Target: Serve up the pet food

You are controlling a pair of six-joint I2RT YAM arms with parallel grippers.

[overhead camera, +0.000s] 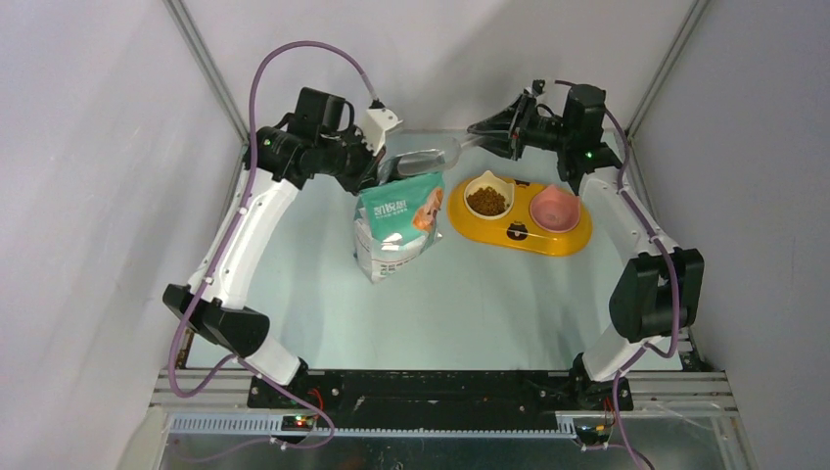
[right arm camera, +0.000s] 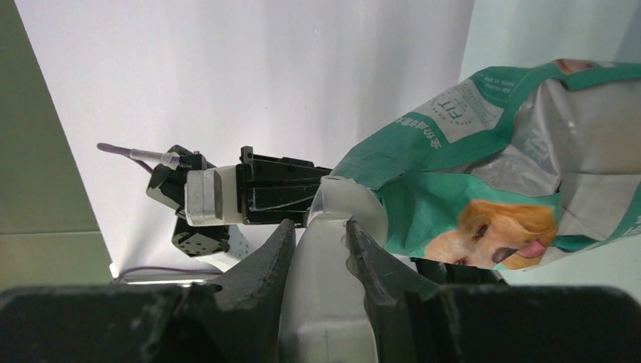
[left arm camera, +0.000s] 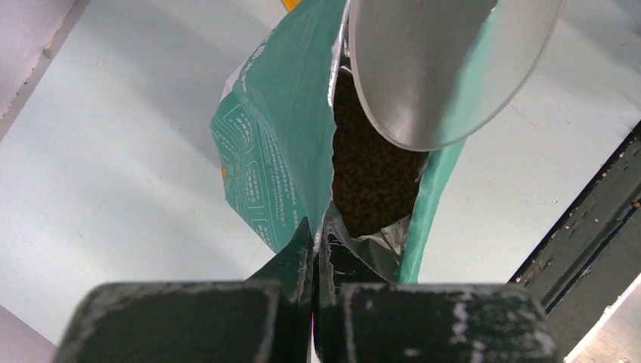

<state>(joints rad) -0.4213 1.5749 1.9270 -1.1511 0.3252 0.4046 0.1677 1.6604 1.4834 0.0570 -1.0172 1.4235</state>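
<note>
The teal-and-white bag stands open near the table's back. Brown pet food fills its mouth. My left gripper is shut on the bag's torn top edge, and from above this left gripper sits at the bag's far rim. My right gripper is shut on the clear scoop's handle. The scoop bowl hovers tilted over the bag mouth and looks empty. More pet food lies in the left bowl of the yellow feeder, to the right of the bag.
The feeder's right bowl is pink and holds nothing. White walls and frame posts close in behind both grippers. A dark rail runs along the table edge beside the bag.
</note>
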